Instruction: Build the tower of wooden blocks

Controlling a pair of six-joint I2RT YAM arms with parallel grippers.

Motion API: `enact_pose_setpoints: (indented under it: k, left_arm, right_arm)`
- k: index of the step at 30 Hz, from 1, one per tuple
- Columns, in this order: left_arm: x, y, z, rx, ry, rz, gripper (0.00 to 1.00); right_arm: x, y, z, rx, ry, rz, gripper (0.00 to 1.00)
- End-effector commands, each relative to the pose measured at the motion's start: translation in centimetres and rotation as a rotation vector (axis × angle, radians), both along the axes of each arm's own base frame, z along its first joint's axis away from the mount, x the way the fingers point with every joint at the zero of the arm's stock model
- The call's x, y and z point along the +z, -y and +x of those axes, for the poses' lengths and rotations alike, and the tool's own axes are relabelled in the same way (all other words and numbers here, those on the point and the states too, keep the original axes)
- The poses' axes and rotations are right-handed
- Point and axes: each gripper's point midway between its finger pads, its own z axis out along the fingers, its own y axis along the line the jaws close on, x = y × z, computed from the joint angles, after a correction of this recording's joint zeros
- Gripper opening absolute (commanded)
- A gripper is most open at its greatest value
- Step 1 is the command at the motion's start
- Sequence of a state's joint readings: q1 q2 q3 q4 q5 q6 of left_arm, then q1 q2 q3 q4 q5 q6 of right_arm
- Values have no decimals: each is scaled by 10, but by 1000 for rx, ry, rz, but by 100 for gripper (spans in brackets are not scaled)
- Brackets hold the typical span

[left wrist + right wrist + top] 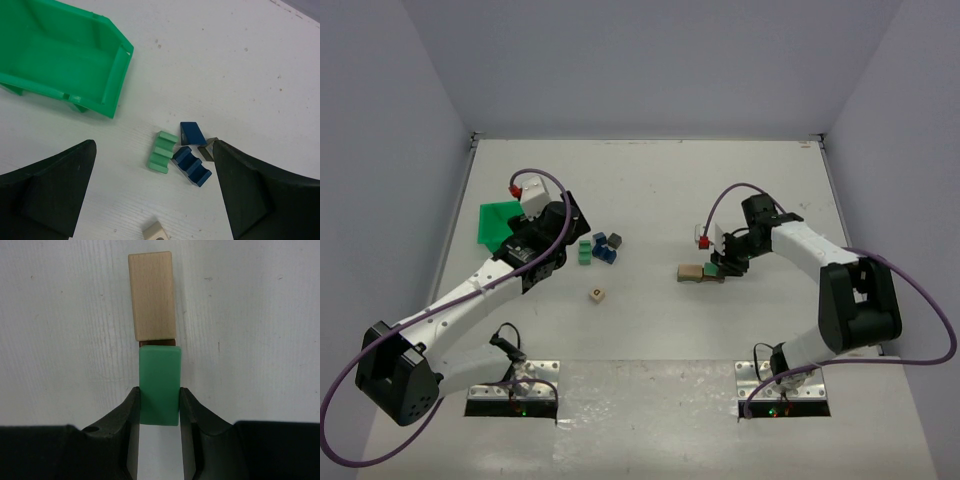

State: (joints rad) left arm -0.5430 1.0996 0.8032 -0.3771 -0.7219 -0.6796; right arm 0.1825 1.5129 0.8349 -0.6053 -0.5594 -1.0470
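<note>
Fingers (pixel 192 416) of the right gripper (pixel 159 412) clamp the green block (pixel 159 380), seemingly to seat it over the brown bar (pixel 156 343), while the left gripper (pixel 154 172) hangs spread.

Robot lab cell, probably. Bare white counter (pixel 650 180), plain pale walls (pixel 650 60) closing in beyond the left end effector (pixel 568 228) and right end effector (pixel 722 268). Two white arms (pixel 470 295) bolted to metal base plates (pixel 513 398) nearer than both, purple cables (pixel 918 285) looping. Green plastic bin (pixel 492 218) just left of the left end effector.
</note>
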Motion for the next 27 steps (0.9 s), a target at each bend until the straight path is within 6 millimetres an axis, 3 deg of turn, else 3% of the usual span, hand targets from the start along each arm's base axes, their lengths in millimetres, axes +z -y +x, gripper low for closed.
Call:
enact_pose_setpoints:
  k: [1, 27]
  left_arm:
    - [12, 7, 5, -21, 46, -18, 100]
    - [8, 12, 11, -39, 25, -6, 100]
  right_arm:
    - [10, -6, 13, 22, 44, 31, 23]
    - [7, -10, 15, 41, 25, 48, 28]
